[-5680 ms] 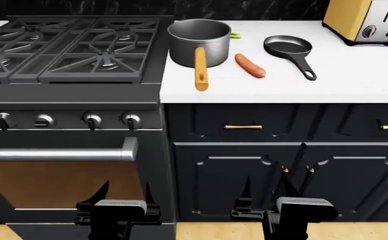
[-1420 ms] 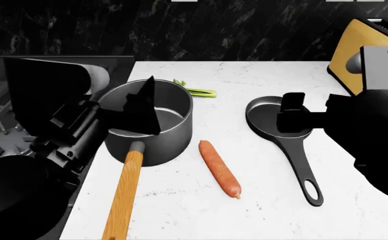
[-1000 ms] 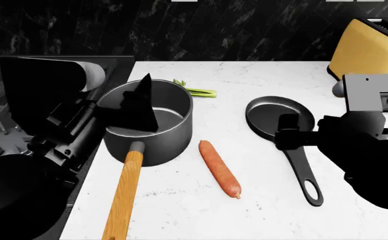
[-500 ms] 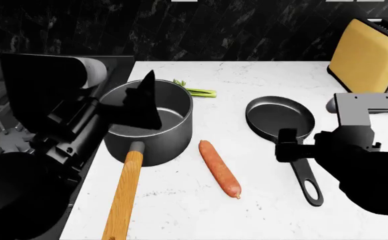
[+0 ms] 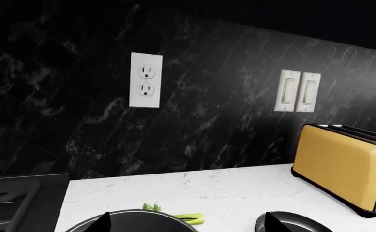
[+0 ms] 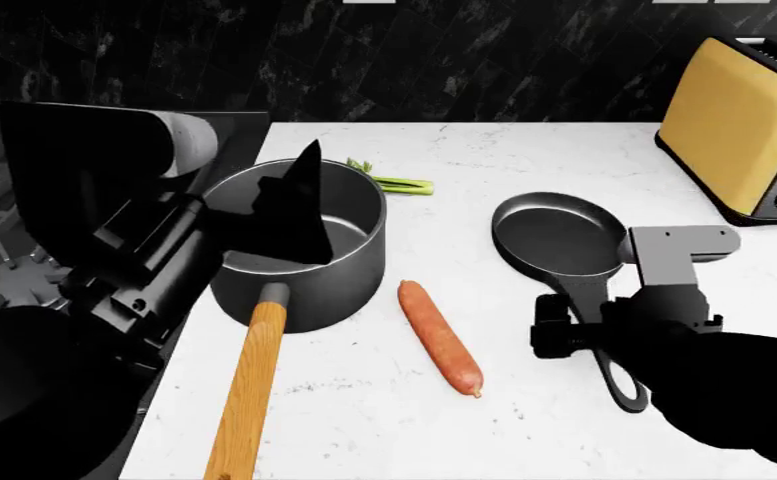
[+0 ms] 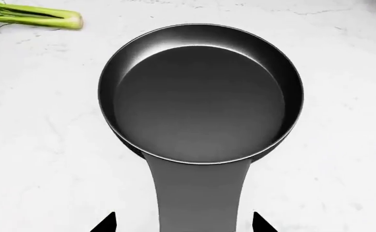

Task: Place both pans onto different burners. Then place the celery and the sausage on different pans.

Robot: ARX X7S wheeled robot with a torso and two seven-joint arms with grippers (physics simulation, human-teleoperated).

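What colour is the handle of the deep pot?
Orange-brown handle, clearest in the head view.

Robot body, as rendered.
We note matte black arms, a light grey bracket on the right end effector (image 6: 558, 338), and pointed black fingers on the left end effector (image 6: 288, 215).

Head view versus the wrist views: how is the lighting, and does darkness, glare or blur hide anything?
Head view: sharp, but both arms render as near-black silhouettes; the left gripper hides part of the saucepan, its opening still partly visible. Right wrist view: even, crisp light, soft sheen inside the frying pan, fingertips either side of its handle. Left wrist view: dim backsplash, yet the outlet and toaster stay clear.
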